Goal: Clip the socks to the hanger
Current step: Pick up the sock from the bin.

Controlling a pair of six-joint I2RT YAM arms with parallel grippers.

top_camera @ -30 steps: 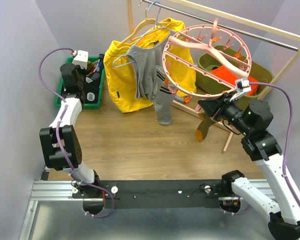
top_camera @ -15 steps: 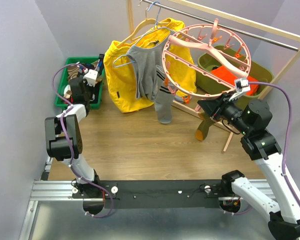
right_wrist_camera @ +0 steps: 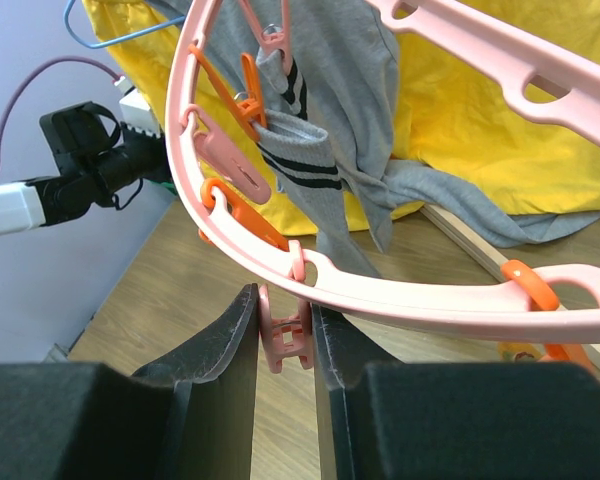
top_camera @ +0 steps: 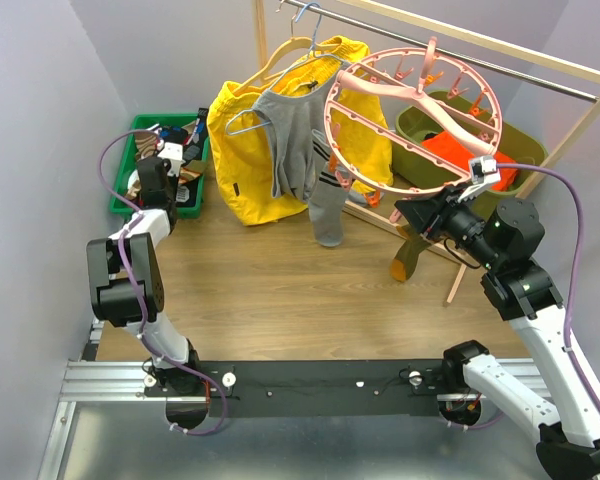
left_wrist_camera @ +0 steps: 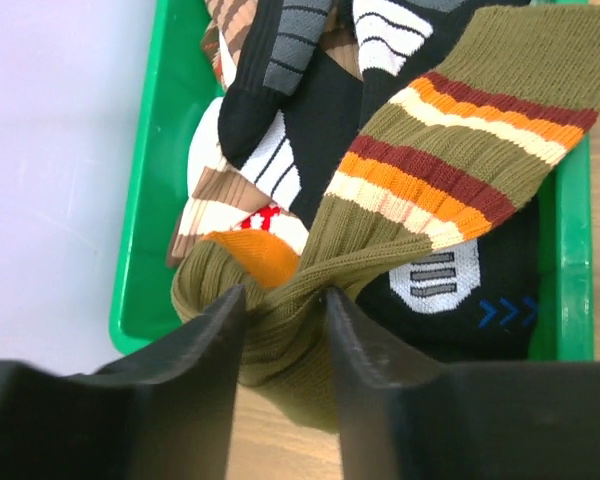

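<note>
The pink ring hanger hangs from the rack, with a grey striped sock clipped to its rim and an olive sock with an orange toe dangling lower right. My right gripper is shut on a small pink clip under the rim. My left gripper is at the near end of the green bin. Its jaws stand apart, with the bunched foot of an olive sock between them. That sock has orange, red and cream stripes. Black socks lie beneath it.
A yellow jacket and a grey shirt hang on thin hangers behind the ring. An olive tub with orange cloth sits at the back right. A slanted wooden rack post stands by my right arm. Purple walls close in both sides.
My left arm has folded back and the wrist has dropped from above the bin to its near end. Its jaws have parted. The right arm and the hanger have not moved.
</note>
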